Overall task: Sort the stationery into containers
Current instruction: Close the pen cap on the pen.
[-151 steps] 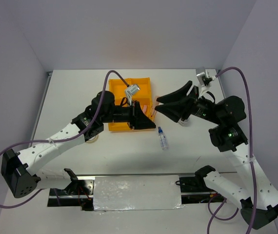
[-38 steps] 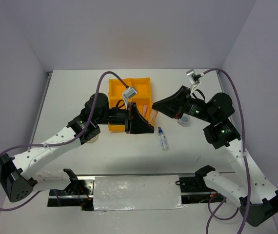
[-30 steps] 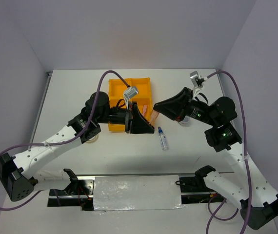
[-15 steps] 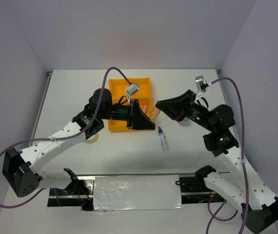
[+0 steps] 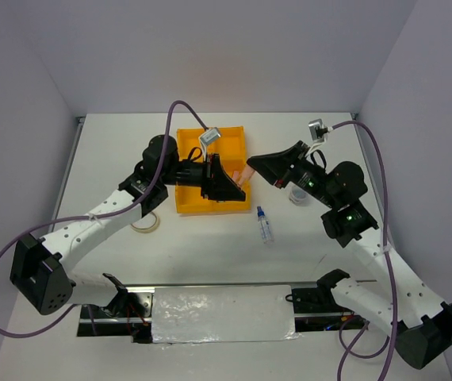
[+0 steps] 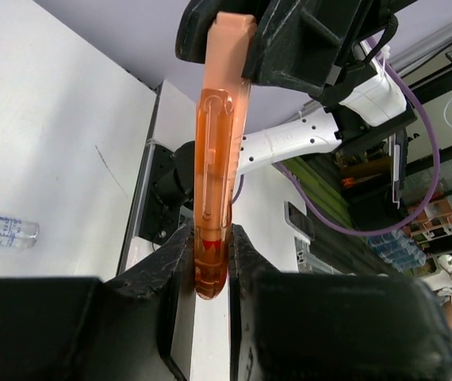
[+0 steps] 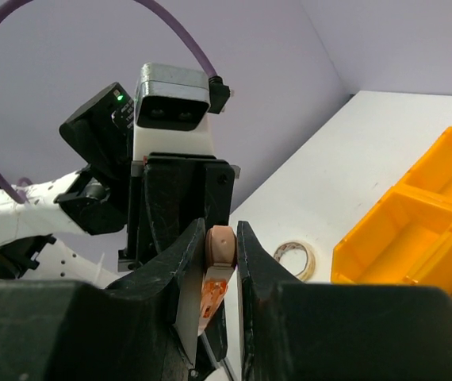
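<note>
A translucent pink stick [image 5: 245, 174] hangs in the air between both grippers, beside the right edge of the orange-yellow tray [image 5: 190, 147]. My left gripper [image 5: 234, 184] is shut on one end, seen in the left wrist view as the pink stick [image 6: 220, 143] pinched by the left gripper [image 6: 212, 255]. My right gripper [image 5: 254, 161] is shut on the capped end of the pink stick [image 7: 220, 244], which shows between the fingers of the right gripper [image 7: 221, 234]. The tray [image 7: 416, 226] lies to the right of it in that view.
A clear bottle with a blue cap [image 5: 265, 225] lies on the table in front of the tray. A beige tape ring [image 5: 145, 223] sits under the left arm. A small clear round cup [image 5: 297, 195] stands beneath the right arm.
Five seconds ago the right gripper was open and apart from the stick; it has since shut on it. Over the last second both grippers and the stick shifted slightly farther and left.
</note>
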Motion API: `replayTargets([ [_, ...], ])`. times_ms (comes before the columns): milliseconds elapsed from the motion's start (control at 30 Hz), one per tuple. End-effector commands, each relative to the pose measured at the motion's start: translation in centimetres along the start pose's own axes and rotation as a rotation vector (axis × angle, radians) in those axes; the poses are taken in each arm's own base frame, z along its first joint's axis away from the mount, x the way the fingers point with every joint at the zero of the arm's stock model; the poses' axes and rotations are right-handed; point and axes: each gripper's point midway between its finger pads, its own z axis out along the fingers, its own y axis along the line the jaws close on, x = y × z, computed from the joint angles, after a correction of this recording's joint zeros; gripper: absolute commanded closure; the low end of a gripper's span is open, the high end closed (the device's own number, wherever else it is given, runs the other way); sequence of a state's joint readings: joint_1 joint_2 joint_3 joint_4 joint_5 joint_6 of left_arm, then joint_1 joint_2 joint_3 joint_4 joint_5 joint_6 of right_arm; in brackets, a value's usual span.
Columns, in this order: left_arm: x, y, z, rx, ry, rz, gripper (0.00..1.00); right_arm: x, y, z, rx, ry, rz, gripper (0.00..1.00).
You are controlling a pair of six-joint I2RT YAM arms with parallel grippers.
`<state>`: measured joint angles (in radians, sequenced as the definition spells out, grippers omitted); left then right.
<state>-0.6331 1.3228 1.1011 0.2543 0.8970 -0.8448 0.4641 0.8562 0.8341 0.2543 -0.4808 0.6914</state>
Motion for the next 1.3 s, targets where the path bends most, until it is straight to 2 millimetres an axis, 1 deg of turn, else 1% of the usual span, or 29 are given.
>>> replayTargets([
  [0, -10.1, -3.5, -1.3, 0.007, -0.363, 0.242, 1.0, 9.7, 1.8, -1.8, -0.091, 0.385, 0.175, 1.0],
  [33, -10.1, -3.3, -1.4, -0.007, -0.365, 0.248, 1.0, 9.5, 1.5, -1.5, -0.051, 0.364, 0.225, 1.0],
  [133, -9.8, -2.8, -1.5, -0.036, -0.36, 0.247, 1.0, 9.0, 1.1, -1.0, -0.007, 0.335, 0.283, 1.0],
  [167, -9.7, -2.6, -1.6, -0.044, -0.357, 0.245, 1.0, 8.5, 0.6, -0.8, 0.049, 0.316, 0.29, 1.0],
  [200, -9.5, -2.3, -1.6, -0.052, -0.353, 0.241, 1.0, 8.3, 0.1, -0.7, 0.087, 0.313, 0.293, 1.0],
  [267, -9.1, -2.2, -1.7, -0.062, -0.344, 0.239, 1.0, 7.7, -0.4, -0.7, 0.141, 0.303, 0.286, 1.0],
  [300, -8.6, -1.8, -1.7, -0.073, -0.334, 0.229, 1.0, 7.5, -0.8, -0.5, 0.167, 0.289, 0.287, 1.0],
  [333, -8.4, -1.7, -1.8, -0.077, -0.33, 0.227, 1.0, 6.9, -0.6, -0.4, 0.169, 0.278, 0.282, 1.0],
  [367, -8.1, -1.2, -1.8, -0.088, -0.324, 0.22, 1.0, 7.1, -0.8, -0.3, 0.179, 0.286, 0.288, 1.0],
  [400, -8.0, -1.4, -2.0, -0.092, -0.325, 0.226, 1.0, 7.1, -0.6, -0.2, 0.166, 0.297, 0.291, 1.0],
  [467, -7.7, -1.0, -2.2, -0.111, -0.325, 0.227, 1.0, 7.7, -1.1, -0.1, 0.188, 0.313, 0.307, 1.0],
  [500, -7.8, -1.2, -2.4, -0.114, -0.331, 0.232, 1.0, 8.6, -0.8, -0.2, 0.161, 0.348, 0.307, 1.0],
  [533, -7.8, -1.3, -2.5, -0.118, -0.334, 0.235, 1.0, 8.7, -0.5, 0.0, 0.134, 0.345, 0.302, 1.0],
  [567, -8.0, -1.5, -2.6, -0.115, -0.333, 0.239, 1.0, 9.0, -0.6, 0.0, 0.138, 0.355, 0.308, 1.0],
  [600, -8.1, -1.5, -2.6, -0.117, -0.334, 0.246, 1.0, 9.5, -0.2, -0.1, 0.108, 0.381, 0.307, 1.0],
  [633, -8.3, -1.6, -2.7, -0.115, -0.336, 0.248, 1.0, 10.0, 0.3, 0.0, 0.071, 0.395, 0.273, 1.0],
  [667, -8.4, -1.9, -2.8, -0.104, -0.337, 0.248, 1.0, 10.2, 0.6, 0.0, 0.054, 0.399, 0.245, 1.0],
  [700, -8.7, -1.8, -2.9, -0.105, -0.342, 0.246, 1.0, 10.3, 1.1, 0.0, 0.017, 0.396, 0.187, 1.0],
  [833, -9.5, -2.1, -3.2, -0.093, -0.362, 0.245, 1.0, 12.1, 2.6, -0.5, -0.09, 0.441, 0.167, 1.0],
  [867, -9.6, -2.1, -3.3, -0.094, -0.367, 0.245, 1.0, 12.8, 3.3, -0.6, -0.111, 0.457, 0.165, 1.0],
  [1033, -11.3, -2.4, -4.2, -0.105, -0.433, 0.254, 1.0, 15.3, 3.3, -1.0, -0.107, 0.488, 0.148, 1.0],
  [1100, -11.7, -2.5, -4.6, -0.107, -0.452, 0.254, 1.0, 15.8, 3.1, -1.2, -0.093, 0.49, 0.159, 1.0],
  [1167, -11.9, -2.2, -4.8, -0.121, -0.466, 0.251, 1.0, 15.7, 3.3, -1.2, -0.103, 0.489, 0.161, 1.0],
  [1200, -12.0, -2.3, -5.0, -0.126, -0.474, 0.251, 1.0, 15.6, 3.1, -1.0, -0.086, 0.482, 0.15, 1.0],
  [1267, -12.2, -1.8, -5.5, -0.151, -0.505, 0.237, 1.0, 15.6, 2.8, -1.0, -0.058, 0.489, 0.145, 1.0],
])
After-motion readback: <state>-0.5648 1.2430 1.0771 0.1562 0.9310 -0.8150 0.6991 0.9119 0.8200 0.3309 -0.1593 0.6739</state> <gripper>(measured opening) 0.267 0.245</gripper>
